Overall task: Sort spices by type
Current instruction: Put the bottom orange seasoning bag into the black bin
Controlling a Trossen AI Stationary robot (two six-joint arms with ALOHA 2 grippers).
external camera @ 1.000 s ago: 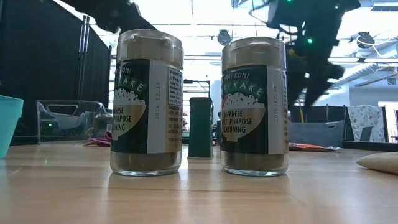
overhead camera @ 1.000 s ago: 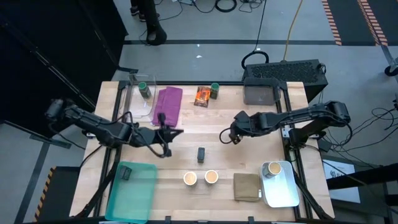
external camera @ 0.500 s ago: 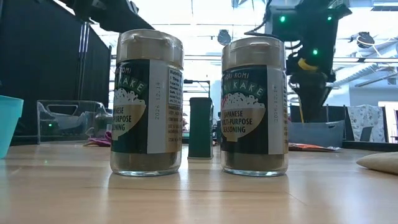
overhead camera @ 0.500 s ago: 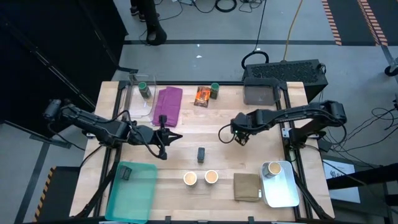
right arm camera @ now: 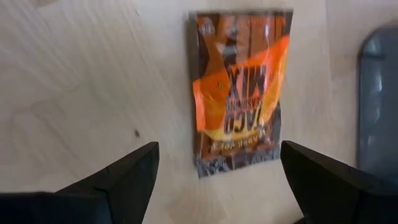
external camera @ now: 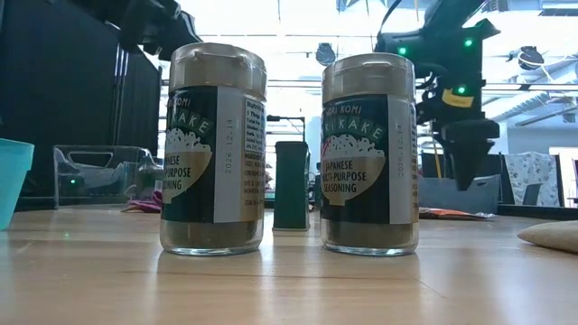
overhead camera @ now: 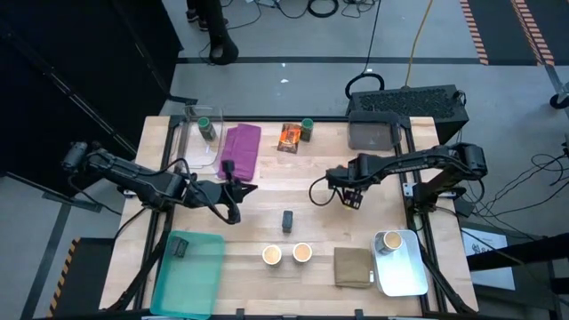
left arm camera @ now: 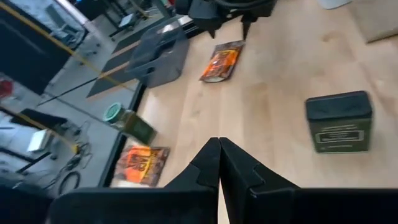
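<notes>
The right wrist view is showing what the high view is hiding: an orange packet (right arm camera: 239, 93) is lying flat on the bench (overhead camera: 267, 222) between the spread fingers (right arm camera: 109, 186) of the right hand (overhead camera: 348, 197), which is hanging open over it right of the bench's middle. From above that packet is sitting under the arm and cannot be made out. The left wrist view is showing the left hand (left arm camera: 219, 163) with its fingers pressed together, closed on nothing, and beyond it the dark block (left arm camera: 339, 121), the packet under the right hand, and a second packet (left arm camera: 140, 165) beside a green-lidded jar (left arm camera: 127, 123) at the far edge.

The low view is filling with two tan-topped jars (external camera: 214, 149) near the front edge, the dark block standing upright behind them.

Compared with a second ago, the right hand has been moving slightly toward the right edge and turning downward; the left hand (overhead camera: 233, 191), left of centre, has barely been shifting.

A purple cloth (overhead camera: 240, 149) is lying near the far edge beside a clear bin holding another green-lidded jar (overhead camera: 205, 127). A teal tray (overhead camera: 200, 267) with a dark block is sitting at the front-left corner, a white tray (overhead camera: 407, 267) with one cup at the front-right, an olive cloth (overhead camera: 353, 265) beside it. Beyond the far edge, what are probably a person's legs (overhead camera: 212, 27) are standing on grey floor.
</notes>
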